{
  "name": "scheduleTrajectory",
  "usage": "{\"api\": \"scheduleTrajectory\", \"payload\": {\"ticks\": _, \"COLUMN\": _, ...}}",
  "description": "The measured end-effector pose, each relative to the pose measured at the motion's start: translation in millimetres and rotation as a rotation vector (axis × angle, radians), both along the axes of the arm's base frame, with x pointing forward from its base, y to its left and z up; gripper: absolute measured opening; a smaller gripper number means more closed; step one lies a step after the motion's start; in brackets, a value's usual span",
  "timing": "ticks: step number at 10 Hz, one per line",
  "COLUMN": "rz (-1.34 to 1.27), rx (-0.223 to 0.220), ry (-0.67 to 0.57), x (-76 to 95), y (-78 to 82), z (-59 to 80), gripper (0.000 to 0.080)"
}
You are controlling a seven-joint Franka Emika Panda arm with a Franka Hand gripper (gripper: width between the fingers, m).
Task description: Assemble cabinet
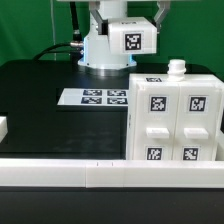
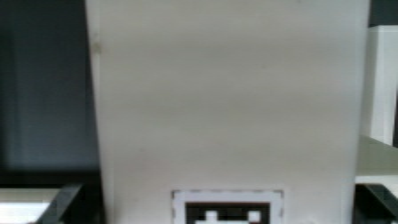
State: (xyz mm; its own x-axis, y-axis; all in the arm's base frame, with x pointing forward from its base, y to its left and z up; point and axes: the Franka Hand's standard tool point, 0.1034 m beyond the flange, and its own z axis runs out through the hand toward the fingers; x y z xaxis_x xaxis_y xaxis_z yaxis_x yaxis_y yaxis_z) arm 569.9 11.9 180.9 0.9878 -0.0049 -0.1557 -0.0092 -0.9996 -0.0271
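— Where's the cabinet (image 1: 172, 118)?
— Upright on the table (image 1: 40, 90), at the exterior view's right, well apart from the raised gripper (image 1: 128, 10).
— Its jaws?
— Closed on a white tagged panel (image 2: 222, 100); it fills the wrist view.

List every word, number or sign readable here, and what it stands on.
No words, brands or numbers are readable.
Cabinet: square black-and-white tags, patterns only.
Marker board: four such tags, no text.
Held panel's tag: pattern only.
Wrist view: tag on a white panel, blurred and cut off.
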Motion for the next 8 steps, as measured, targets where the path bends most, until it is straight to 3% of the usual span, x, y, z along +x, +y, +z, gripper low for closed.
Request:
{"api": "scheduleTrajectory", "payload": {"ticks": 1, "rz": -0.010, "rx": -0.009, "ry": -0.003, "x": 23.0, "y": 18.0, "z": -0.4, "gripper": 0.0560}}
{"api": "scheduleTrajectory", "payload": {"ticks": 2, "rz": -0.019, "rx": -0.015, "ry": -0.005, "x": 40.0, "y": 26.3, "z": -1.7, "gripper": 0.0560}}
{"api": "scheduleTrajectory", "payload": {"ticks": 3, "rz": -0.026, "rx": -0.018, "ry": -0.011, "x": 47.0, "y": 30.7, "z": -3.1, "gripper": 0.0560}}
{"api": "scheduleTrajectory", "payload": {"ticks": 5, "rz": -0.044, "rx": -0.024, "ry": -0.006, "x": 47.5, "y": 41.6, "z": -8.6, "gripper": 0.0560}}
{"api": "scheduleTrajectory", "payload": {"ticks": 8, "rz": -0.045, "rx": -0.023, "ry": -0.008, "x": 47.6, "y": 39.8, "z": -8.2, "gripper": 0.0560}}
